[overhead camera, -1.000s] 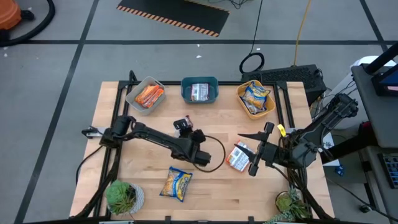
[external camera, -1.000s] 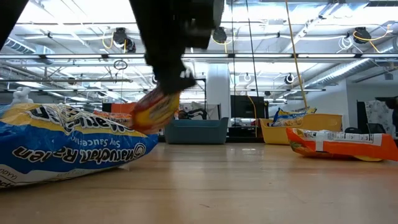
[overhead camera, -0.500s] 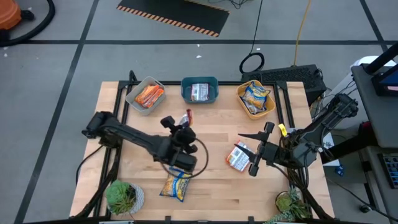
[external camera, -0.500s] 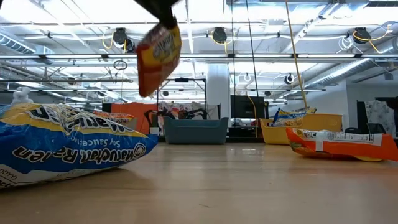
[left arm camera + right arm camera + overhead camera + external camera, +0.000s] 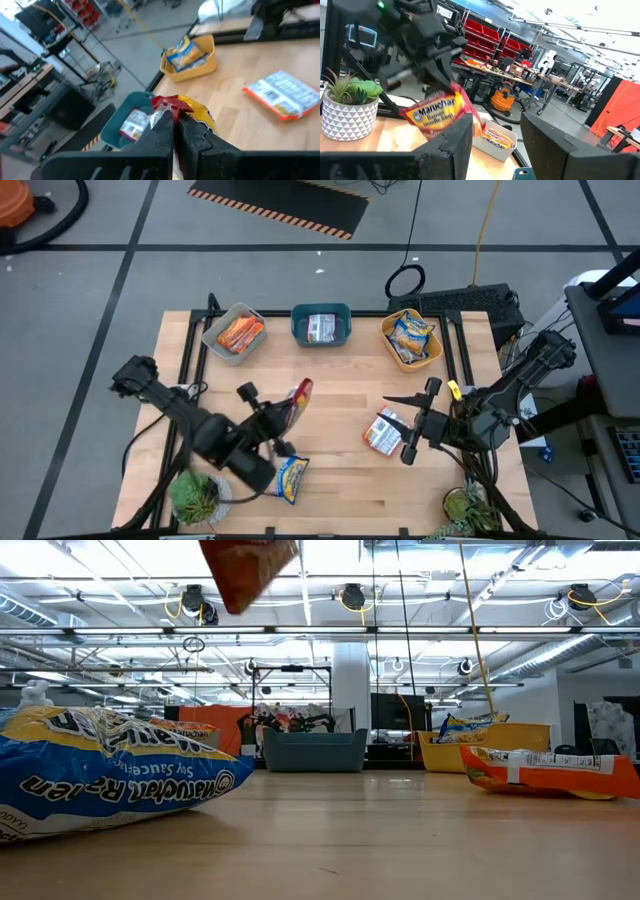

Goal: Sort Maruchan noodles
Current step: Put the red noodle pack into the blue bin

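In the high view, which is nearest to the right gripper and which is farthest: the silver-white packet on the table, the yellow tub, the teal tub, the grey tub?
From the right gripper, which waits at the table's right:
1. Silver-white packet, just beside it.
2. Yellow tub, back right corner.
3. Teal tub, back middle.
4. Grey tub, back left.

The middle of the table [image 5: 340, 395] lies bare between the 3 tubs at the far edge and the packets nearer the front. Obstacles: a yellow-blue packet [image 5: 289, 477] near the front left, a silver-red packet [image 5: 383, 432] toward the right, just beside the right gripper [image 5: 413, 425], and 2 potted plants [image 5: 198, 497] at the front corners. The left gripper [image 5: 283, 408] holds a red-yellow packet [image 5: 298, 393] above the left-centre.
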Action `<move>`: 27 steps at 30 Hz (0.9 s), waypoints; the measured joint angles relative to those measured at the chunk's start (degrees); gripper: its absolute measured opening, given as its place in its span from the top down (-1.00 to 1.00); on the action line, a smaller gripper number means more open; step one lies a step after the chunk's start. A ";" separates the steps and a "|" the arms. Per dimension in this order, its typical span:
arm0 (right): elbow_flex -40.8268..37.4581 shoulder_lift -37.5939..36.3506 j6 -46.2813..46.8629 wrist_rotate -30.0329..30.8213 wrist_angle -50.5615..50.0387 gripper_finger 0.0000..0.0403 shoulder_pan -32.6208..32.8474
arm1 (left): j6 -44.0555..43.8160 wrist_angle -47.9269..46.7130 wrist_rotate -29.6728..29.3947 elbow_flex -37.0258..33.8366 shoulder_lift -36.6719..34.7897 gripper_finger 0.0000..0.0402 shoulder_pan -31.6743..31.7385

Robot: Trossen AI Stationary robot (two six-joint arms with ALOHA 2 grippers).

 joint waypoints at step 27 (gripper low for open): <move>0.00 0.00 -1.84 -0.04 0.01 0.20 0.00 | 5.58 6.33 -9.06 0.00 -0.75 0.93 3.74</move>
